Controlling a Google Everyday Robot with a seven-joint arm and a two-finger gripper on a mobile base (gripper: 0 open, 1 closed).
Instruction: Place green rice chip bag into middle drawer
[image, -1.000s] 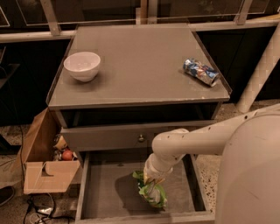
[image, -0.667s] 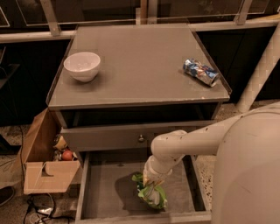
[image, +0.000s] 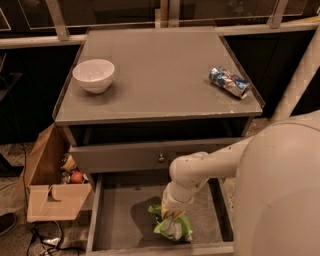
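The gripper (image: 172, 214) hangs low inside the open drawer (image: 125, 215), right on top of the green rice chip bag (image: 176, 230). Whether it grips the bag or has let go cannot be told. Compared with a second ago, the arm and bag have barely shifted. The bag lies on the drawer floor near the front wall, right of centre. It is crinkled and light green with a pale panel, bunched up under the gripper. Above, on the tabletop (image: 160, 75), sit a white bowl (image: 93, 75) and a crushed can (image: 229, 82).
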